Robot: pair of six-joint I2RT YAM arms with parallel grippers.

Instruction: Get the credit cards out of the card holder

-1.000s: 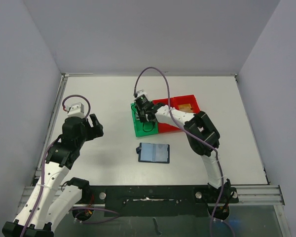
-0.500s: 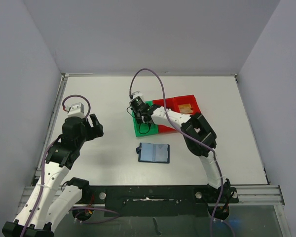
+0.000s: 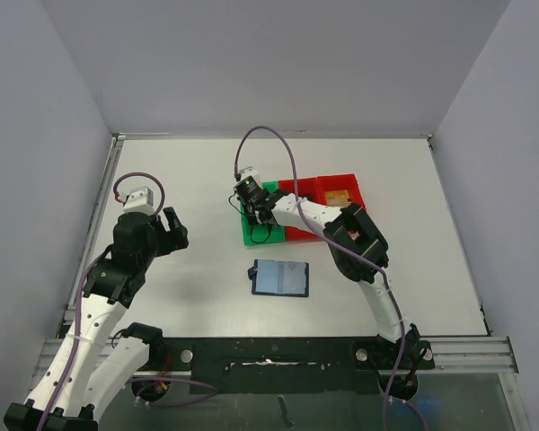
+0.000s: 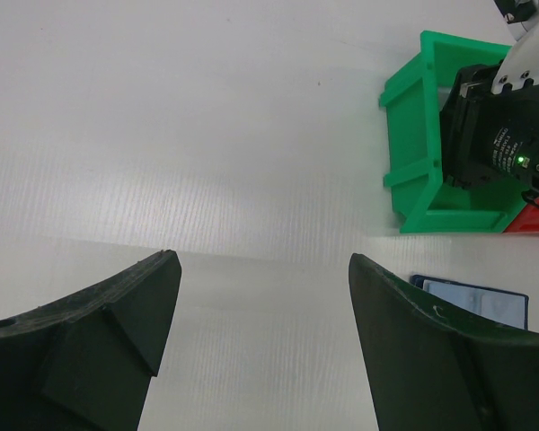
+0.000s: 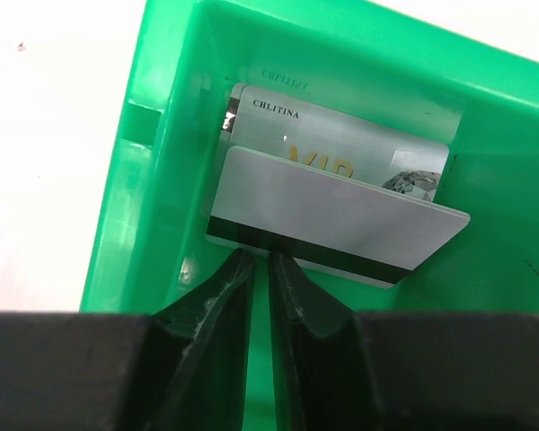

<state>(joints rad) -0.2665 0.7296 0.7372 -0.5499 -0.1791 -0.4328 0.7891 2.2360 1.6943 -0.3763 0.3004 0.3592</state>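
White tabletop (image 3: 189, 171): right gripper (image 5: 260, 258) sits shut and empty at a silver-grey plastic card (image 5: 337, 220) inside the close-walled green plastic bin (image 5: 130, 206); left gripper (image 4: 262, 260) gapes empty at the bin's nine o'clock.

You are looking at a white table (image 3: 189, 171) with thin lines across its top. Plain pale grey walls stand round it: the back wall (image 3: 278, 63), the left wall (image 3: 36, 162) and the right wall (image 3: 512, 153). A black rail (image 3: 296, 347) runs along the near edge. The light is soft and even.
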